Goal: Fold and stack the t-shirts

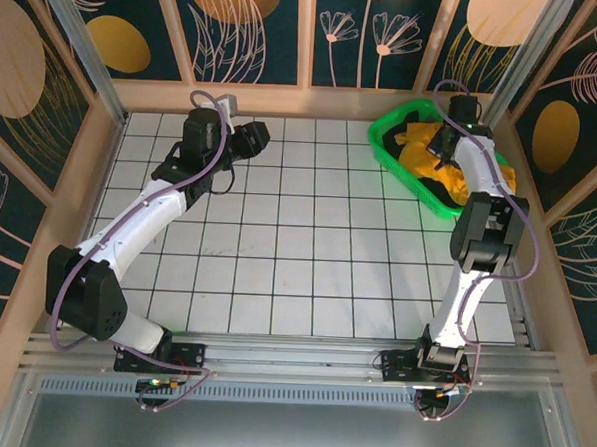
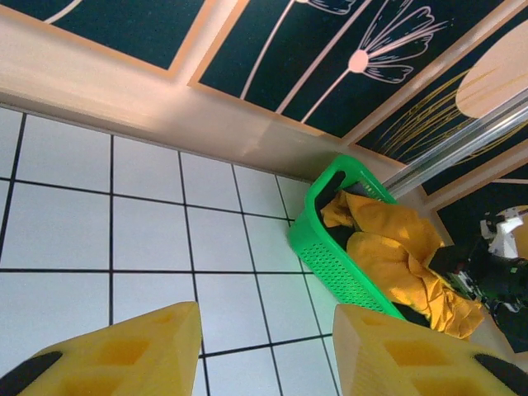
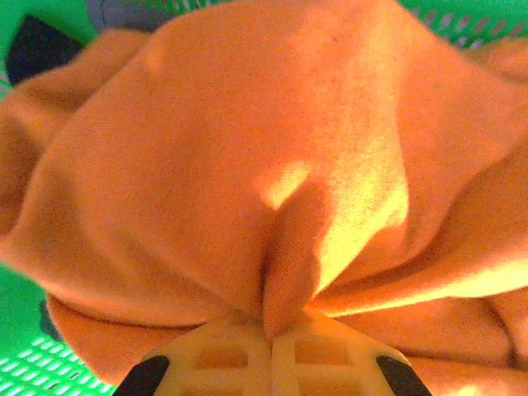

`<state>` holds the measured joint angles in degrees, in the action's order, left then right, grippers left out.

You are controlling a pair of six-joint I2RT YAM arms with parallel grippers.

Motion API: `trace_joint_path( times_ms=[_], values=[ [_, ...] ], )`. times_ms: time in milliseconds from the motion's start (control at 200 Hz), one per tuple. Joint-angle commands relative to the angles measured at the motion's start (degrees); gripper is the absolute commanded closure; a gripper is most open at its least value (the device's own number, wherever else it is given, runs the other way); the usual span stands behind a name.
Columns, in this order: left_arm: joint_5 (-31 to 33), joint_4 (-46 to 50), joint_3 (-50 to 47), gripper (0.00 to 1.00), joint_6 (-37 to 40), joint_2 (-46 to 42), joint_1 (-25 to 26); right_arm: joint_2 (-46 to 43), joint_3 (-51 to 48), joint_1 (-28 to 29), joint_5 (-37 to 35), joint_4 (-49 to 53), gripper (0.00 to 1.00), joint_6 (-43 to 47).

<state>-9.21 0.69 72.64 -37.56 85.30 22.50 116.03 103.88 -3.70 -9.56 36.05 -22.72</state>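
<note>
Shirt: soft orange-yellow cloth t-shirt [image 3: 247, 148] crumpled in green plastic mesh basket [image 1: 381, 148], far right corner of white gridded bench [image 1: 297, 243]; black cloth [image 1: 411, 116] alongside it.
Right side: right end effector [image 3: 271, 338] pressed together, pinching a raised fold of the orange cloth directly ahead of it.
Left side: left end effector [image 2: 268, 346] spread, holding nothing, over the far left of the bench, well apart from the basket.
Key relation: shirt at the right arm's tip, off to the right of the left arm; long axis unreadable while bunched.
Likely next: lifting clear, toward bench centre.

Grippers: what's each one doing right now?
Left gripper: open, holding nothing.
Right gripper: shut, pinching a fold of the orange t-shirt in the green basket.
</note>
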Motion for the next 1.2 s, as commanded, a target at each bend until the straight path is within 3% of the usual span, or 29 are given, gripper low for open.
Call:
trace_joint_path(
  times_ms=[0, 245, 410, 551, 706, 821, 906, 986, 1021, 1076, 1196],
  values=[
    [-0.5, -0.6, 3.0, 0.53, 0.7, 0.3, 0.0, -7.8, 3.7, 0.1, -5.0, -3.9, 1.0, -1.7],
    [1.6, -0.5, 5.0, 0.52, 0.3, 0.3, 0.0, -17.5, 9.8, 1.4, -8.0, -13.7, 1.0, -1.3],
    [4.4, -0.4, 4.6, 0.51, 0.2, -0.5, 0.0, -23.8, 12.3, 7.6, -9.7, -24.7, 1.0, 4.4],
    [9.6, 1.9, 4.5, 0.51, 0.2, -1.7, 0.0, -25.0, 17.8, 15.4, -10.1, -26.1, 1.0, 7.6],
    [18.6, 5.1, 3.7, 0.47, -0.1, -4.6, 0.0, -25.3, 17.6, 28.5, -10.6, -25.8, 1.0, 9.6],
    [24.6, 6.9, 2.2, 0.43, -0.3, -7.6, 0.0, -24.2, 10.4, 38.7, -11.4, -23.4, 1.0, 6.0],
    [27.9, 8.7, 1.3, 0.41, -0.3, -9.7, 0.0, -22.3, 2.9, 44.0, -6.4, -22.3, 1.0, 2.0],
    [30.1, 11.1, 0.8, 0.39, -0.1, -11.6, 0.0, -17.4, 1.2, 47.2, 4.6, -19.2, 0.55, 0.9],
    [30.9, 12.0, 0.4, 0.39, 0.0, -12.5, 0.0, -14.6, 2.2, 48.3, 7.6, -16.7, 0.42, 0.8],
    [31.2, 13.1, -0.6, 0.38, 0.4, -13.9, 0.0, -12.7, 2.7, 49.4, 10.9, -15.4, 0.34, 2.0],
    [24.9, 13.7, -3.4, 0.4, 3.1, -15.2, 0.0, -13.6, -1.1, 48.6, 13.3, -16.7, 0.33, 2.3]
  ],
)
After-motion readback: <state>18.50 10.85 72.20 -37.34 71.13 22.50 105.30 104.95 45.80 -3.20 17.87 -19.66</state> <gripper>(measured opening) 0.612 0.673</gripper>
